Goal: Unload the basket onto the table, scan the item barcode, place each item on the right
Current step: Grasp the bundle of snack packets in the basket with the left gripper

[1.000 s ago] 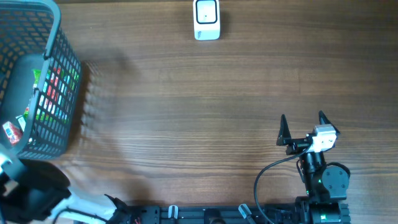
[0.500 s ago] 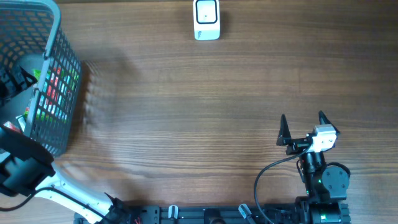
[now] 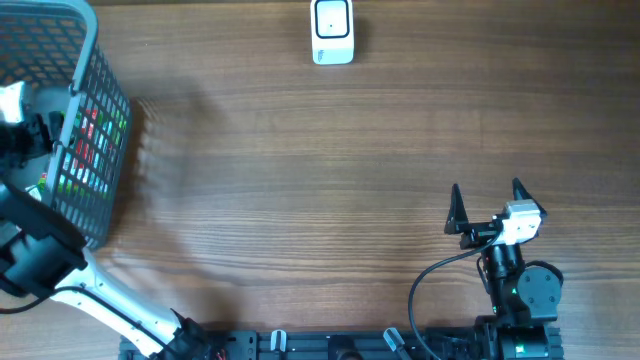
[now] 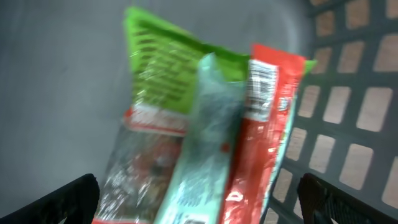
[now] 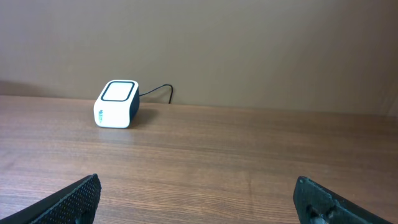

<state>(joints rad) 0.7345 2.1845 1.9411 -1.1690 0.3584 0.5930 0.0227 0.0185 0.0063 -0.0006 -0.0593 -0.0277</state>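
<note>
nothing of the scan looks done yet: no item is held and none is near the scanner point(image 3: 332, 30), which sits at the far edge of the table point(image 3: 300, 180), about midway along. the items, a green packet point(image 4: 158, 81), a pale teal packet point(image 4: 208, 130) and a red packet point(image 4: 267, 124), lie overlapping inside the basket point(image 3: 95, 90) at the far left corner. the left gripper point(image 4: 199, 202) hangs over them inside the basket, jaws wide apart and empty; the view is blurred, so i cannot tell whether it touches a packet. the right gripper point(image 3: 487, 202), also spread apart and empty, sits by the near edge on the right. left to do, as i judge it: grip one packet, lift it out, carry it to the scanner and show its barcode. the basket walls hem the left arm in closely; past the rim, the wood between basket and scanner gives plenty of room.
</note>
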